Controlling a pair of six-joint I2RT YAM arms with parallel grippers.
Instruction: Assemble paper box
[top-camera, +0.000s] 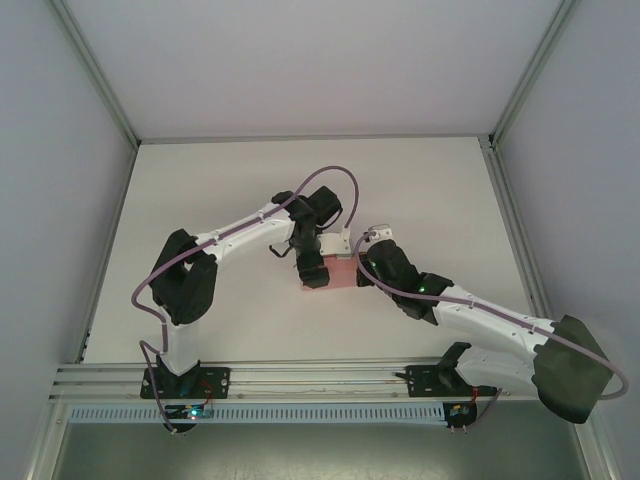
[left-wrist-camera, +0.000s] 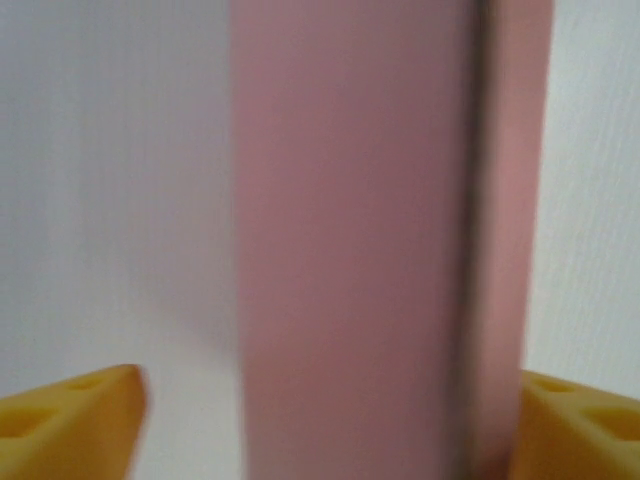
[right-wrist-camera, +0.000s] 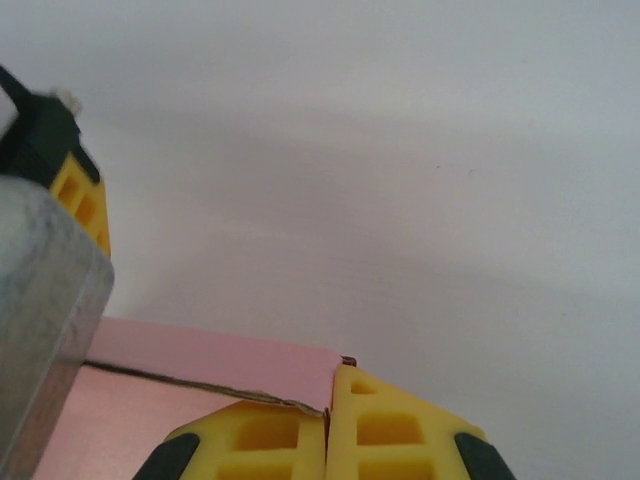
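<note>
- My two grippers meet over the paper box (top-camera: 342, 271), which is about midway between the left and right edges of the table (top-camera: 200, 180), somewhat nearer the near edge than the far one.
- My left gripper (left-wrist-camera: 325, 420) stands wide astride the pink card: one yellow fingertip (left-wrist-camera: 585, 425) touches its side, and the other is apart from it, with white table showing between.
- My right gripper (right-wrist-camera: 327, 425) is pressed narrow, fingers together, and the thin edge of a flap runs into the seam. I judge it pinched there.
- Handling, as I judge it: thin card, very light, stiff only along its folds, quick to crease or buckle, and smooth enough to slide on the table when pushed.
- Best hold, in my view: a folded edge or doubled wall, close to the crease, with a light squeeze. One gripper would brace the body while the other works the flap.
</note>
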